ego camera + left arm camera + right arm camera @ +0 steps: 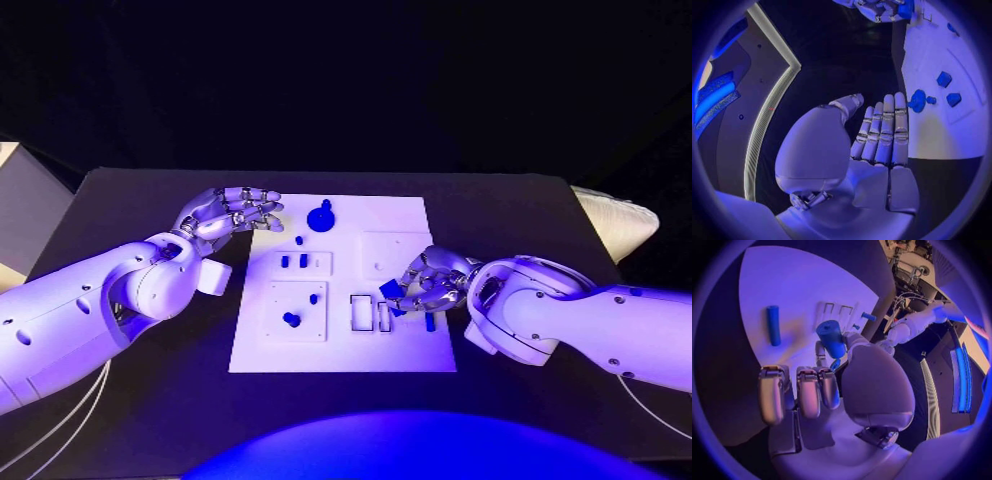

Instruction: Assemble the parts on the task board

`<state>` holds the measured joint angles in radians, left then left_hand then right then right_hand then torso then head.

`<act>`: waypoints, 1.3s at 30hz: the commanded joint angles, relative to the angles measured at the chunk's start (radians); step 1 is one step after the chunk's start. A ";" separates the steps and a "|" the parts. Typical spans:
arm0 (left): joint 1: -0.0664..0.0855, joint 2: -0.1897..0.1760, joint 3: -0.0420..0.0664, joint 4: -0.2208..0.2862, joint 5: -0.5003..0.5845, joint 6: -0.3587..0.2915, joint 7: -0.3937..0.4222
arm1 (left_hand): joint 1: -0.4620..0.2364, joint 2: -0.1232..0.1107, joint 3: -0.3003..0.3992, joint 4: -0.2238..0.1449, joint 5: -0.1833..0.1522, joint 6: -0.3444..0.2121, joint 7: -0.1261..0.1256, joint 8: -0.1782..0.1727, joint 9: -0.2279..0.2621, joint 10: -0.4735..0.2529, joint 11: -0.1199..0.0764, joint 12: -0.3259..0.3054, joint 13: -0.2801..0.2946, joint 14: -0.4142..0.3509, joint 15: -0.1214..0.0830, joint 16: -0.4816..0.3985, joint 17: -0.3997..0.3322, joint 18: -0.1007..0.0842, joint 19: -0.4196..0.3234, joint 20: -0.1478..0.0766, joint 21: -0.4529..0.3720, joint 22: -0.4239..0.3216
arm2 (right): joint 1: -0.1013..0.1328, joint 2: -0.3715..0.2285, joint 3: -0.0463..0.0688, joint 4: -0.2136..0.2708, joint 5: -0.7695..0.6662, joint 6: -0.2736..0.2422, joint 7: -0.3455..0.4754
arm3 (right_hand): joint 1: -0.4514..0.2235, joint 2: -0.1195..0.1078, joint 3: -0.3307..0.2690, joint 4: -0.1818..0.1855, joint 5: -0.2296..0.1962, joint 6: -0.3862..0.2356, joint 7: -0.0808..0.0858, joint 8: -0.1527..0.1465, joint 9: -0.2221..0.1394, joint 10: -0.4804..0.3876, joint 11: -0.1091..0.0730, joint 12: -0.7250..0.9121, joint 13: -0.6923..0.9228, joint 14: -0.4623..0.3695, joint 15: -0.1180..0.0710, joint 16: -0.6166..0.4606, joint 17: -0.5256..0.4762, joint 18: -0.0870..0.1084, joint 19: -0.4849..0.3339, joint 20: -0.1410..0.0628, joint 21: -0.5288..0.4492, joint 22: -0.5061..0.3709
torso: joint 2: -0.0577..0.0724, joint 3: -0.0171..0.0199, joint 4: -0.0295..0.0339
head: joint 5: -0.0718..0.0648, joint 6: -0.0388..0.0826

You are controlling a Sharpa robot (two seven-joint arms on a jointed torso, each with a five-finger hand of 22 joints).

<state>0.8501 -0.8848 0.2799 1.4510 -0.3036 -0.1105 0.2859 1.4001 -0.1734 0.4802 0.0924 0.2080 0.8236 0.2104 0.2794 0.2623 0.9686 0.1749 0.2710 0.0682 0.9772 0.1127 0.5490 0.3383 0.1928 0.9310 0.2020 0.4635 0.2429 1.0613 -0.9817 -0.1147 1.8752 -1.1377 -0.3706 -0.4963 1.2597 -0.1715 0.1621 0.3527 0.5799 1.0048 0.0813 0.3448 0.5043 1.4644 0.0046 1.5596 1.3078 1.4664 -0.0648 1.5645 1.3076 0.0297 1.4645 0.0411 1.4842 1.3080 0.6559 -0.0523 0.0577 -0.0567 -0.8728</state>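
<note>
**Task board partly assembled; right hand carrying one blue part**

Left hand: it hovered at the board's 10 o'clock corner, above the table just beside the edge. The left wrist view showed its fingers lying straight and close together with nothing in them, so it was empty and held nothing.

Task board: the white plate lay at the table's centre. Counted in the head view, roughly five blue parts stood or lay on it: a larger knob-like part towards 12 o'clock, a small one just below it, two small upright pieces in a recessed panel at about 9 o'clock, and one part at 7 o'clock. A further tiny blue spot above that last part was too small to identify. Two slots near 6 o'clock appeared unfilled.

Right hand: it hovered over the board's 4 o'clock region, pinching a short blue cylinder between thumb and fingers. A long blue peg lay loose on the board nearby.

Progress, as a judgement: several parts seemed seated, while the held cylinder, the loose peg and the open slots remained.
</note>
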 commanded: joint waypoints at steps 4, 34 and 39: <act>0.000 0.004 0.001 0.003 -0.001 0.009 0.007 | -0.001 0.005 -0.002 0.005 0.002 -0.007 0.034 0.004 -0.001 -0.007 0.001 0.006 0.001 -0.007 -0.001 -0.004 0.001 -0.015 -0.004 0.000 -0.003 -0.001 | 0.004 0.036 -0.001 -0.006 0.098 0.016 0.019 | -0.020 0.006 0.083 -0.063 -0.017 0.015 -0.008 0.015 0.021 0.095 -0.008 -0.003 0.249 0.102 -0.004 0.003 0.255 -0.009 0.080 -0.007 0.000 0.204 | 0.001 -0.0006 0.0021 | 0.006 0.000; 0.000 0.005 0.001 0.003 -0.001 0.014 0.004 | -0.003 0.007 -0.002 0.008 0.002 -0.008 0.034 0.005 -0.002 -0.008 0.002 0.008 0.001 -0.007 -0.001 -0.005 0.003 -0.014 -0.004 0.000 -0.005 -0.002 | -0.015 0.121 -0.003 -0.068 0.088 0.071 -0.019 | -0.167 -0.003 0.079 -0.062 -0.273 0.023 -0.009 0.024 0.036 0.098 -0.007 0.000 0.253 0.101 -0.003 0.000 0.247 -0.008 0.079 -0.005 -0.007 0.203 | 0.001 -0.0002 0.0013 | 0.014 0.000; 0.000 0.004 0.001 0.003 -0.001 0.013 0.003 | -0.003 0.007 -0.002 0.008 0.002 -0.008 0.034 0.005 -0.002 -0.008 0.002 0.008 0.001 -0.007 -0.001 -0.005 0.003 -0.014 -0.004 0.000 -0.005 -0.002 | -0.016 0.126 -0.003 -0.073 0.082 0.068 -0.021 | -0.170 -0.004 0.075 -0.062 -0.279 0.023 -0.009 0.024 0.036 0.097 -0.007 -0.002 0.252 0.100 -0.003 0.000 0.246 -0.007 0.078 -0.005 -0.009 0.202 | 0.001 -0.0005 0.0015 | 0.015 0.000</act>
<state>0.8499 -0.8821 0.2799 1.4514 -0.3037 -0.1097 0.2848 1.4001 -0.1734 0.4772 0.0953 0.2080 0.8236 0.2104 0.2791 0.2615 0.9686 0.1750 0.2750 0.0682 0.9772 0.1127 0.5490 0.3402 0.1928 0.9310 0.2020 0.4635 0.2422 1.0468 -0.8569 -0.1176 1.8032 -1.0407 -0.3200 -0.5143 1.0972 -0.1736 0.2426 0.2910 0.3031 1.0235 0.0702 0.3720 0.5418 1.4643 0.0048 1.5595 1.3073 1.4664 -0.0646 1.5645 1.3074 0.0297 1.4644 0.0413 1.4802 1.3074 0.6570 -0.0523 0.0588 -0.0416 -0.8728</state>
